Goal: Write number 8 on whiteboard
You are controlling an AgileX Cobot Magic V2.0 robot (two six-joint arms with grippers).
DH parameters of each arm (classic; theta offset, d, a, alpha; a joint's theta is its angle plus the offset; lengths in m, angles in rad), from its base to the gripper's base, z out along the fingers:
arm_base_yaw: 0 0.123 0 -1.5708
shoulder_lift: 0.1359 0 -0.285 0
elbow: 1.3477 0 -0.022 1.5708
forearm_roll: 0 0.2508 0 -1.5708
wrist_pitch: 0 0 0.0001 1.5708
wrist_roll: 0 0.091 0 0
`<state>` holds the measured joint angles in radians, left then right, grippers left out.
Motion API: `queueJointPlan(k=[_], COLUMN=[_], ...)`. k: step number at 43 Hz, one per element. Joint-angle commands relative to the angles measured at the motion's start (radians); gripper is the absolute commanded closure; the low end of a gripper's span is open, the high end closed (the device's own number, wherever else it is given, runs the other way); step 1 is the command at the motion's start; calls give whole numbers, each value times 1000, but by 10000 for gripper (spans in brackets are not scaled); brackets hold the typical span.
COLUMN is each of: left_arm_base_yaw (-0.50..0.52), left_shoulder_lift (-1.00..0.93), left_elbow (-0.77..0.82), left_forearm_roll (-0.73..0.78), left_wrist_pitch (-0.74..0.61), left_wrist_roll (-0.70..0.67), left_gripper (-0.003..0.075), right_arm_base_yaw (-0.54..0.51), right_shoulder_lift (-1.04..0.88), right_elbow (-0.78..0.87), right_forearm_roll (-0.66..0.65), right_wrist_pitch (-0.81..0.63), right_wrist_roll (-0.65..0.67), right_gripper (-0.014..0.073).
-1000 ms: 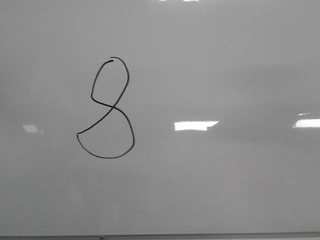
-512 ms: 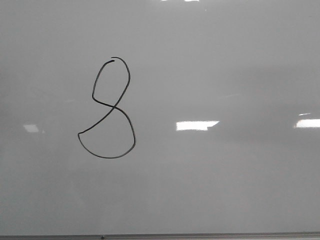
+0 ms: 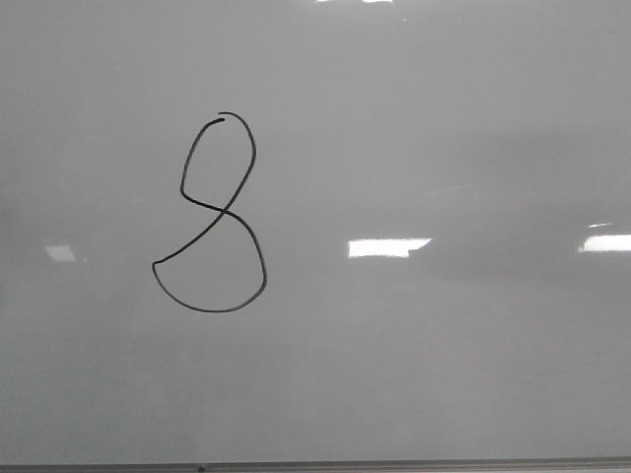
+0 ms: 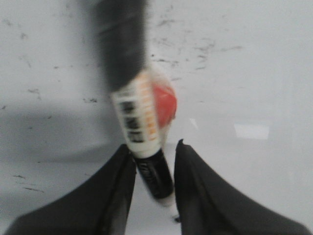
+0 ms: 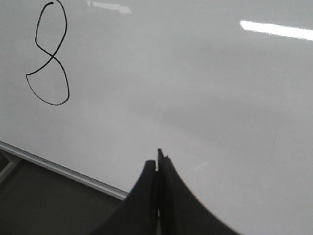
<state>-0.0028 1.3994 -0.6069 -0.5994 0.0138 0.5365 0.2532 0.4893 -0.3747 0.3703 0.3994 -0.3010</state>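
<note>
Left of centre in the front view sits the number 8 [image 3: 209,213], a thin black figure with a small upper loop and a wider lower one, drawn on the whiteboard [image 3: 444,374]. In the left wrist view, the left end effector [image 4: 154,183] has its fingers open around a marker pen [image 4: 142,132], blurred. In the right wrist view, the right end effector [image 5: 157,164] has its fingers pressed together, holding nothing, with the figure at upper left.

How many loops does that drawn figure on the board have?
2: the number 8 on the whiteboard has a small upper loop and a wider lower loop, joined at a crossing.
</note>
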Motion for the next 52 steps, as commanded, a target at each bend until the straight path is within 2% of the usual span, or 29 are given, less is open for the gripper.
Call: queueJointPlan(k=[1,7,15,20,26,32,37,40,52], left_arm_base_yaw=[-4,-4,-4,-4,-4,-4,-4,-4,-4], left_shoulder_lift=[-31,-31,-68,-156,-324,-534,-711,-805,-1133], left_elbow=[-29,-29,-29,-29,-29,7,77,111,160], left_forearm_roll=[-5,-5,-5,5,5,5,5,5,-4], left_wrist_pitch=[-53,-51,0,54,148,200,216,243,324], left_wrist_roll=[-9,-9,-9,-9,-9,-8,-8,-8,-8], left_gripper=[476,449,274,274,346,496,668,741,741], right_arm_base_yaw=[-6,-6,-6,-6,-6,-6,-6,-6,-6], right_shoulder_lift=[1,1,1,1,1,1,1,1,1], right_elbow=[-25,-25,-25,-25,-25,-25,-25,-25,-25], right_forearm_roll=[8,8,8,8,8,8,8,8,8], right_wrist_pitch=[-74,-73,-62,-68,-60,-59,-59,-59,-59], right_wrist_roll=[-2,-2,-2,-2,-2,-2,-2,-2,-2], right_gripper=[655,655,655,655,655,655,655,655,655])
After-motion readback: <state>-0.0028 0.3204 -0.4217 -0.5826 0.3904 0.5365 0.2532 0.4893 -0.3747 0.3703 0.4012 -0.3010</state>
